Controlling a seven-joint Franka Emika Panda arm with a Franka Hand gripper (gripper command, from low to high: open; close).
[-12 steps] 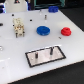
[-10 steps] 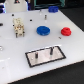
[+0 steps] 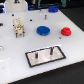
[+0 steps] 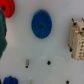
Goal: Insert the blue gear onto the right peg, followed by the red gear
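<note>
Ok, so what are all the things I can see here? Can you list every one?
blue gear: one, bright blue, flat on the white table, middle of the exterior view.
red gear: one, red, on the table toward the exterior view's right of the blue gear, apart from it.
plate: one, pale silver with dark rim, nearer the camera than the gears.
pegs: two, grey, upright on the plate; the right peg stands bare.
table: one, white.
gripper: one, pale, over the table at the exterior view's top middle, holding nothing; too blurred to tell if it is open.
</note>
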